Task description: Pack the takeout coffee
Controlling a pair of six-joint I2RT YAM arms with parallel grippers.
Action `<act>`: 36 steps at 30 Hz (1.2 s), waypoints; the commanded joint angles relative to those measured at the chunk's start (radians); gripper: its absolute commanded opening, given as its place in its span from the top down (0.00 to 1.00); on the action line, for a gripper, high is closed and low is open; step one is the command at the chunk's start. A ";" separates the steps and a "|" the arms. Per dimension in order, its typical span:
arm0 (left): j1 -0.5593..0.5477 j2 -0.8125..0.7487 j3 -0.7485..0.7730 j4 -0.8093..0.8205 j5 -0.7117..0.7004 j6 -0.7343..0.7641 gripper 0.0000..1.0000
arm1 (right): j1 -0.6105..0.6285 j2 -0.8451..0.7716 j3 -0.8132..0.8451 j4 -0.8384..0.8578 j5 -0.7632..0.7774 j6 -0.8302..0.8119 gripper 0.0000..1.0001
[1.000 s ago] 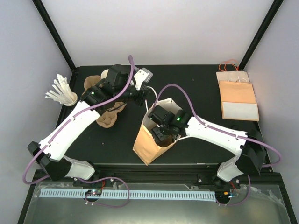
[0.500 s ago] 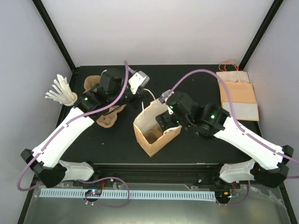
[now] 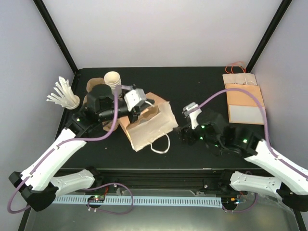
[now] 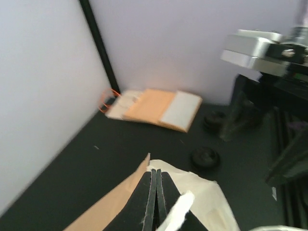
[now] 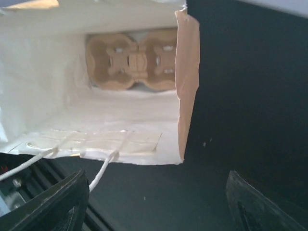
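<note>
Neighbouring bag (image 3: 155, 121): stirrers (image 3: 60, 93), cup stack (image 3: 113, 79).

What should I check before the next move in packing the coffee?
1. Left gripper shut on the bag handle: ok.
2. Bag upright: not ok, it hangs tilted.
3. Bag mouth open toward the right gripper: ok.
4. Right gripper open and empty: ok.
5. Coffee located: cannot tell, it is not clearly in any view.
</note>
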 commanded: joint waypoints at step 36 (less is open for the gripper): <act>-0.026 -0.141 -0.237 0.079 -0.147 -0.113 0.98 | -0.003 -0.180 -0.374 0.282 0.070 0.135 0.16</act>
